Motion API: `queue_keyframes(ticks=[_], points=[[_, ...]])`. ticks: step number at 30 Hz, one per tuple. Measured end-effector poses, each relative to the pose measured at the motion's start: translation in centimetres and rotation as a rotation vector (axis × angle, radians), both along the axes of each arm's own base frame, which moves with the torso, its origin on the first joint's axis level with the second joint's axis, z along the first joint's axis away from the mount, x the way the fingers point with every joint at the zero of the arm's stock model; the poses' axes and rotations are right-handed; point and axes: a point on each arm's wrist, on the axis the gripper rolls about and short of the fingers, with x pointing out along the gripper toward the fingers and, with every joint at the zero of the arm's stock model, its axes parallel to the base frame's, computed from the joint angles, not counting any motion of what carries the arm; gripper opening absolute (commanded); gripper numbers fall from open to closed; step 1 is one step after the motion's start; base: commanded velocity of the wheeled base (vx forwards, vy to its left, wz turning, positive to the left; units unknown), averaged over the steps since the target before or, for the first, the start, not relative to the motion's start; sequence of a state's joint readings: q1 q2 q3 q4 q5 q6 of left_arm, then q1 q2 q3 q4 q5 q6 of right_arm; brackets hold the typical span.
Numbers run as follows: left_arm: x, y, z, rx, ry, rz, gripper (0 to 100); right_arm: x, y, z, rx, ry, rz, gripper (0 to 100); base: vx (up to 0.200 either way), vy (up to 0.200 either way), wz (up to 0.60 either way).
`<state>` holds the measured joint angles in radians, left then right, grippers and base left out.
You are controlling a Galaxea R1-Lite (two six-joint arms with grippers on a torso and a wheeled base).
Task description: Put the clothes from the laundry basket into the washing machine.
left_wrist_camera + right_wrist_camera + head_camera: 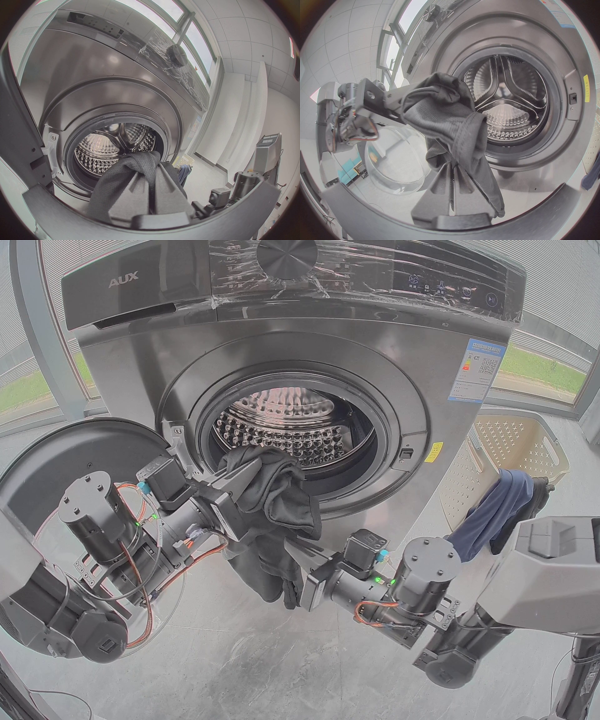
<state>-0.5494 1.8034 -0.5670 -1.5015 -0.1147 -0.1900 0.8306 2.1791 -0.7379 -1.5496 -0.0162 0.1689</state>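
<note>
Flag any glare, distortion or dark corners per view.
Head view: fisheye bows the washing machine; bright highlights inside the drum. Left wrist view: black corners, blown-out windows. Right wrist view: reflections across the door glass; dark garment stands out against the lit drum.

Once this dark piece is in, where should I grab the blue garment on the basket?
Probably pinch the blue garment at its bunched top, where it drapes over the laundry basket rim, coming from above: that fold stands proud, the rest hangs limp.
</note>
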Motion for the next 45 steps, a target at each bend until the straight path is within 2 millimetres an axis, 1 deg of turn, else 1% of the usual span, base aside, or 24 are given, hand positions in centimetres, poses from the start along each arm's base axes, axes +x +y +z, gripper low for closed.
queue_keyframes(ticks=[5, 11, 16, 19, 24, 25, 29, 34, 45], points=[[0.2, -0.1, 0.0, -0.003, 0.001, 0.013, 0, -1.8, -1.1, 0.5, -0.012, 0.028, 0.017, 0, 0.0, 0.0, 0.0], [0.3, 0.0, -0.1, -0.003, 0.002, 0.019, 0, -3.1, -1.6, 0.8, -0.023, 0.039, 0.04, 0, 0.0, 0.0, 0.0], [0.6, 0.2, -0.2, -0.002, 0.004, 0.029, 0, -4.2, -2.5, 0.9, -0.039, 0.053, 0.048, 0, 0.0, 0.0, 0.0], [0.6, 0.2, -0.2, -0.004, 0.0, 0.031, 0, -4.6, -3.1, 1.2, -0.043, 0.054, 0.046, 0, 0.0, 0.0, 0.0], [0.5, 0.0, 0.0, -0.013, -0.013, 0.028, 0, -4.1, -3.5, 1.5, -0.037, 0.044, 0.023, 0, 0.0, 0.0, 0.0], [0.5, 0.0, 0.0, -0.014, -0.015, 0.028, 0, -3.8, -3.5, 1.5, -0.037, 0.042, 0.016, 100, 0.0, 0.0, 0.0], [0.4, -0.1, 0.1, -0.018, -0.022, 0.023, 0, -2.6, -3.1, 0.7, -0.046, 0.045, -0.003, 100, 0.0, 0.0, 0.0], [0.3, -0.2, 0.2, -0.02, -0.026, 0.02, 0, -0.4, -1.6, -0.3, -0.043, 0.024, -0.006, 100, 0.0, 0.0, 0.0], [0.2, -0.2, 0.3, -0.023, -0.029, 0.014, 0, 4.4, 1.4, -1.5, -0.018, -0.052, -0.021, 100, 0.0, 0.0, 0.0]])
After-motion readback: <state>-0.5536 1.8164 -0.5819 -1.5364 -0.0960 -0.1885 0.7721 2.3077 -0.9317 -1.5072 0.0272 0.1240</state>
